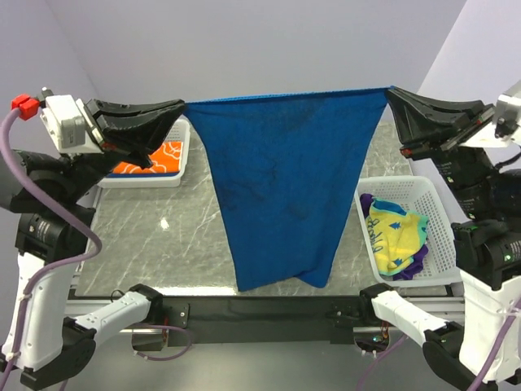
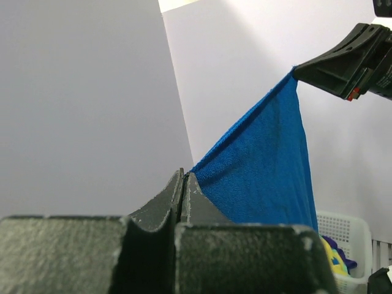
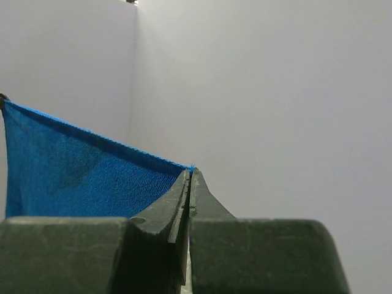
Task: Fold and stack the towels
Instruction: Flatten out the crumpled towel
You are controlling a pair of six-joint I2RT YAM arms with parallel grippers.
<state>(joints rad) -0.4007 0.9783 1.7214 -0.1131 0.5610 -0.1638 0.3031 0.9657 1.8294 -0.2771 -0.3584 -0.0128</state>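
A royal blue towel (image 1: pixel 281 179) hangs stretched in the air above the table, its top edge taut between both grippers and its lower end near the table's front edge. My left gripper (image 1: pixel 182 106) is shut on its top left corner, seen in the left wrist view (image 2: pixel 185 174). My right gripper (image 1: pixel 389 91) is shut on its top right corner, seen in the right wrist view (image 3: pixel 190 171). An orange towel with white flowers (image 1: pixel 159 159) lies folded in the left basket. A yellow towel with blue border (image 1: pixel 396 236) and a purple towel (image 1: pixel 368 201) lie crumpled in the right basket.
A white mesh basket (image 1: pixel 179 175) stands at the back left of the grey marble table (image 1: pixel 155 244). A second white mesh basket (image 1: pixel 435 236) stands at the right edge. Plain walls rise behind.
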